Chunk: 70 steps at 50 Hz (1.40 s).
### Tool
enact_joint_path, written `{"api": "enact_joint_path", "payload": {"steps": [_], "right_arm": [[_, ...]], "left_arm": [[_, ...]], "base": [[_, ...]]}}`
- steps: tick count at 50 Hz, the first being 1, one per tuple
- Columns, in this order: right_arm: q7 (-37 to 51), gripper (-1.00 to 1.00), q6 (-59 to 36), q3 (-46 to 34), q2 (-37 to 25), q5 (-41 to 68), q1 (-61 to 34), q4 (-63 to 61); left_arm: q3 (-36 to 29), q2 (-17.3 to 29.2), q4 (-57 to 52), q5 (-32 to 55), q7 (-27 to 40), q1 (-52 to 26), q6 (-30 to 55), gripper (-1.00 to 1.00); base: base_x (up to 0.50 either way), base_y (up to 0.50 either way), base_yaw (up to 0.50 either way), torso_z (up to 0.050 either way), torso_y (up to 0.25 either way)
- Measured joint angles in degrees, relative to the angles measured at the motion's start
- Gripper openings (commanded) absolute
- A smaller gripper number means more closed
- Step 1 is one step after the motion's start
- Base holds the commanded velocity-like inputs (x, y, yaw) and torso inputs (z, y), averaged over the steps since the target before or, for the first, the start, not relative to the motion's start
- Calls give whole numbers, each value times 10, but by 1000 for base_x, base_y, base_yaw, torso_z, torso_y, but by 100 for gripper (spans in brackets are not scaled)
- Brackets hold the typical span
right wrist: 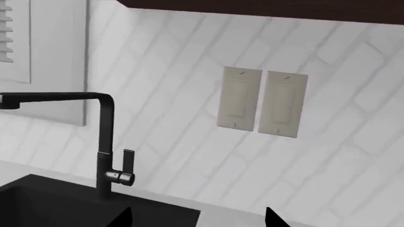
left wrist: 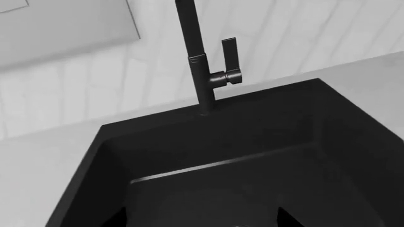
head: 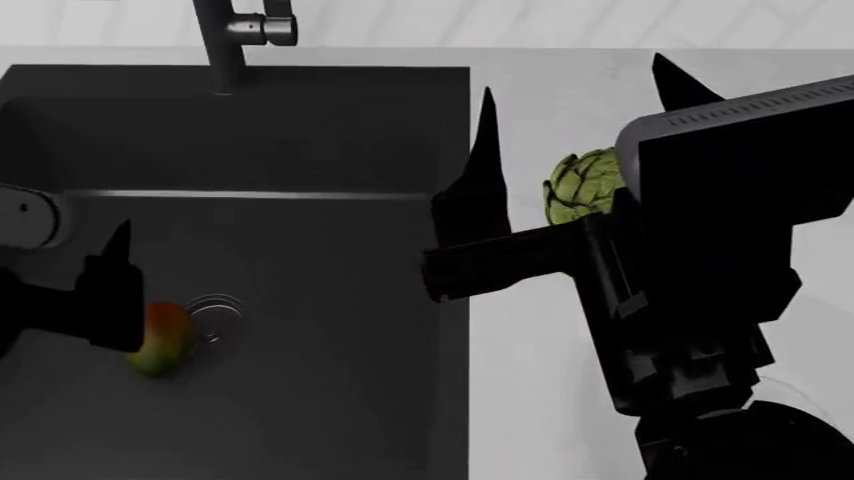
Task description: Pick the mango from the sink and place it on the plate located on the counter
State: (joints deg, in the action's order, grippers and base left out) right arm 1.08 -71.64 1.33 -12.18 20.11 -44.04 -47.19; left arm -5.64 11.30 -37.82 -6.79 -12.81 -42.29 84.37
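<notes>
The mango (head: 159,338) lies on the sink (head: 334,300) floor just beside the drain (head: 214,312), at its 8 o'clock. The left gripper (head: 114,290) hangs over it; whether its jaws are apart I cannot tell. Best to descend straight, straddle the fruit, and close gently. The right gripper (head: 574,90) waits with its jaws spread.

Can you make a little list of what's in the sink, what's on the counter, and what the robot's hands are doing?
In sink: mango, beside the drain
On counter: artichoke
Faucet: behind the sink
Left gripper: raised above the sink; grip unclear
Right gripper: open, raised over the counter
Plate: not clearly visible
</notes>
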Motion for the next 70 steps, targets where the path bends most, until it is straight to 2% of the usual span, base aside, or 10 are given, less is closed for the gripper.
{"api": "enact_joint_path", "payload": {"steps": [6, 13, 18, 22, 27, 36, 51, 56, 64, 70], "right_arm": [[1, 100, -4, 4, -1, 3, -1, -3], [1, 100, -10, 10, -3, 8, -3, -8], [0, 100, -13, 16, -5, 12, -5, -9], [0, 100, -15, 19, -6, 14, -6, -9], [1, 100, -15, 20, -7, 16, -7, -9], [4, 100, -14, 18, -9, 18, -7, -8], [10, 100, -4, 7, -14, 17, -5, 1], [13, 100, 1, 1, -16, 15, -3, 6], [17, 100, 7, -7, -18, 14, -2, 11], [18, 100, 10, -9, -20, 14, -1, 14]], "left_arm": [[-11, 1, 22, -14, -22, -20, 31, 100], [-35, -35, 96, -183, -171, -56, 52, 100], [-45, -58, 158, -275, -250, -82, 56, 100], [-45, -73, 214, -322, -291, -99, 55, 100], [-38, -87, 284, -344, -308, -120, 50, 100], [-14, -99, 396, -324, -281, -149, 24, 100], [45, -102, 610, -229, -163, -196, -98, 100], [62, -98, 692, -199, -129, -214, -148, 100], [90, -86, 914, -148, -61, -277, -278, 100], [92, -79, 1013, -117, -29, -301, -335, 100]], "base": [[0, 0, 0, 0, 0], [0, 0, 0, 0, 0], [0, 0, 0, 0, 0], [0, 0, 0, 0, 0], [0, 0, 0, 0, 0], [0, 0, 0, 0, 0], [0, 0, 0, 0, 0], [0, 0, 0, 0, 0], [0, 0, 0, 0, 0], [0, 0, 0, 0, 0]]}}
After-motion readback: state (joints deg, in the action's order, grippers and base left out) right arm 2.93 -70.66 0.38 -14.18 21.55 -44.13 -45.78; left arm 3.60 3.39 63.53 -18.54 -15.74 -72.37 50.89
